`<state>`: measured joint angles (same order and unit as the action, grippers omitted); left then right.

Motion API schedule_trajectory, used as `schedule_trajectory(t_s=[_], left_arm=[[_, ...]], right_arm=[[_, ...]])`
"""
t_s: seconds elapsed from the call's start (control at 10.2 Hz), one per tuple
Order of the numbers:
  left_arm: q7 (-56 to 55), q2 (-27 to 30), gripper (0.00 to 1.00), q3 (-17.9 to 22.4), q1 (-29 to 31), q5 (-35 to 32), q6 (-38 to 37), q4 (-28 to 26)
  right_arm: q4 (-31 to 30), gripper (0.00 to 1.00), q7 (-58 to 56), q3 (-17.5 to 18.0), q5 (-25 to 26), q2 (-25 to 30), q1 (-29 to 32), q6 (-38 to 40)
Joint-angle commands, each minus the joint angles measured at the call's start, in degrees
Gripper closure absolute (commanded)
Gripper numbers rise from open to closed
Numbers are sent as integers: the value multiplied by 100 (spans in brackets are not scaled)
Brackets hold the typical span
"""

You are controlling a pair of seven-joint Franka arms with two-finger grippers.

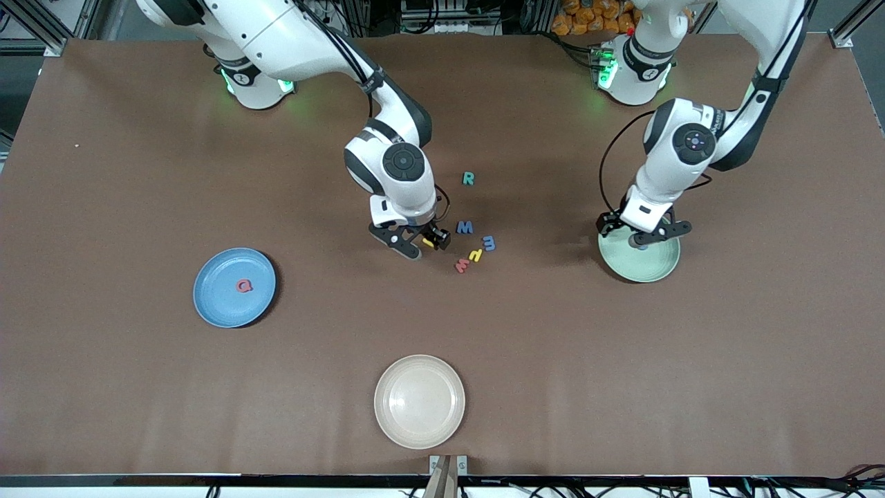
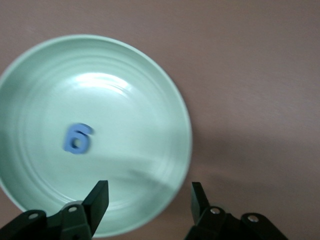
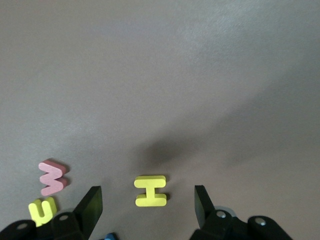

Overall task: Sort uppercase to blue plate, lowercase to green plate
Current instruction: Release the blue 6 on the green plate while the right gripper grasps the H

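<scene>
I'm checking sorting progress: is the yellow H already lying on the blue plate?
No, the yellow H lies on the bare table between the open right gripper fingers, while the blue plate holds only the red Q.

The red Q lies flat in the blue plate, and the blue g in the green plate. The yellow H, blue M, teal R, blue m, and small yellow and red letters lie on the table.

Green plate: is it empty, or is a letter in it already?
Not empty. The green plate holds one small blue g lying flat inside the rim; the open left gripper hangs over the plate's edge, holding nothing.
</scene>
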<state>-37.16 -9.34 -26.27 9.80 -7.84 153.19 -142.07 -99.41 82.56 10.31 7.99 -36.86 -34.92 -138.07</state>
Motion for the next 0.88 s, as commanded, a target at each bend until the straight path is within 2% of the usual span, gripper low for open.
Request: schedule_trajectory(t_s=[0.0, 0.29, 0.49, 0.59, 0.79], left_arm=[[-430, 152, 25, -421, 4, 124, -175, 22], [-810, 134, 25, -669, -22, 72, -271, 153], [-801, 125, 17, -687, -22, 28, -507, 328], [-801, 134, 8, -696, -22, 28, -674, 451], [-749, 134, 1, -731, -5, 19, -764, 601]], right_arm=[[-175, 23, 129, 7, 168, -40, -68, -334], [-167, 28, 164, 7, 377, -155, -129, -344], [-149, 31, 173, 7, 388, -190, -138, -352], [-131, 32, 173, 7, 396, -234, -138, -352], [-70, 35, 173, 7, 414, -339, -138, -352]])
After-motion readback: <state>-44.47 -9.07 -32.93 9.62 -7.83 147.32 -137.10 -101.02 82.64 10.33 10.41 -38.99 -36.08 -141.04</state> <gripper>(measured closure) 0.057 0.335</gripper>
